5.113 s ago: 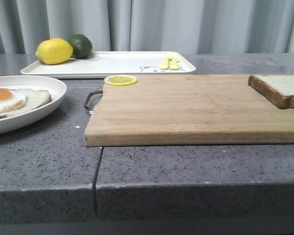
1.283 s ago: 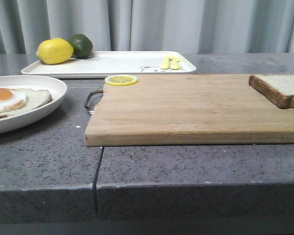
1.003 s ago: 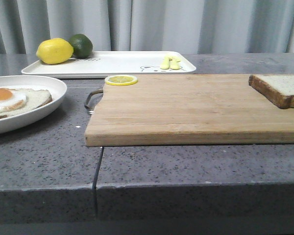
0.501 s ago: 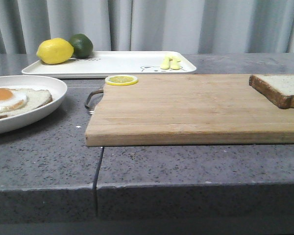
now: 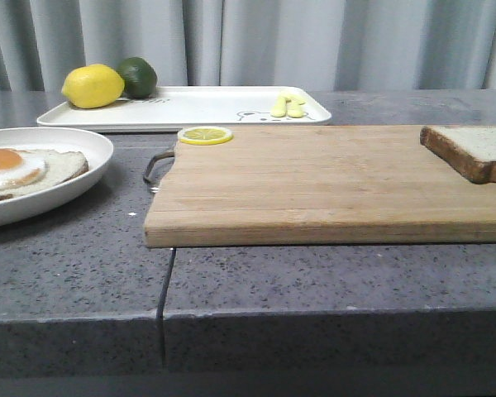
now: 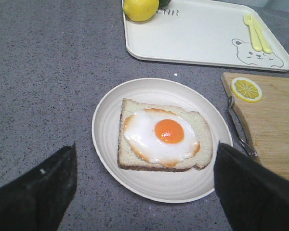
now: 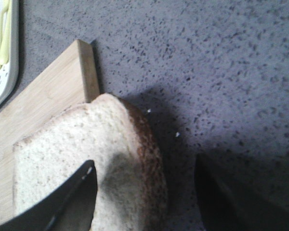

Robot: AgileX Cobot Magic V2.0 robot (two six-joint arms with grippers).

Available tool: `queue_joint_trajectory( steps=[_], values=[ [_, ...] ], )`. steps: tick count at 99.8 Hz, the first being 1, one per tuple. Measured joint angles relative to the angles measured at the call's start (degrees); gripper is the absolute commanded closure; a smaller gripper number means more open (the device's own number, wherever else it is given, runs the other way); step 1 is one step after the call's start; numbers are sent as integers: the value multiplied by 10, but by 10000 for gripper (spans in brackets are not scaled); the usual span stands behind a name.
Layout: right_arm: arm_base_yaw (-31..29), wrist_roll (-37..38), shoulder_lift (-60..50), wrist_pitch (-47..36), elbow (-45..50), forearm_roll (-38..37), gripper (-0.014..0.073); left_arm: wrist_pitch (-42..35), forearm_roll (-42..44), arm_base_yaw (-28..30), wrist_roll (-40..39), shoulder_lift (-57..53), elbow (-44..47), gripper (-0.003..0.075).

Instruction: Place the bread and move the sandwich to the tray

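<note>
Wooden board [image 5: 314, 178], bread [image 5: 473, 151] (far right) — both unmoved since earlier.

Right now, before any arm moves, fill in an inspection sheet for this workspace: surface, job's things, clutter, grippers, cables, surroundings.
Surface: grey speckled stone counter with a seam near its front edge.
Job's things: bread lies at the right end of the wooden cutting board, overhanging its edge in the right wrist view. Egg-topped slice sits on the round white plate; no top slice on it yet. Tray at the back.
Clutter: lemon and lime at the tray's left end, yellow cutlery at its right; lemon slice on the board's corner.
Grippers: left gripper open, above the plate; right gripper open, one finger over the bread.
Cables: nothing seen.
Surroundings: grey curtain behind.
</note>
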Motion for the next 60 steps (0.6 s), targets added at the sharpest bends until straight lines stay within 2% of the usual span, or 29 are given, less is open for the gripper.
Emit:
queue_joint_trajectory(
  steps=[60],
  values=[
    [0, -1, 12, 50, 0, 4, 137, 0, 0, 0, 0, 0, 0, 176]
  ],
)
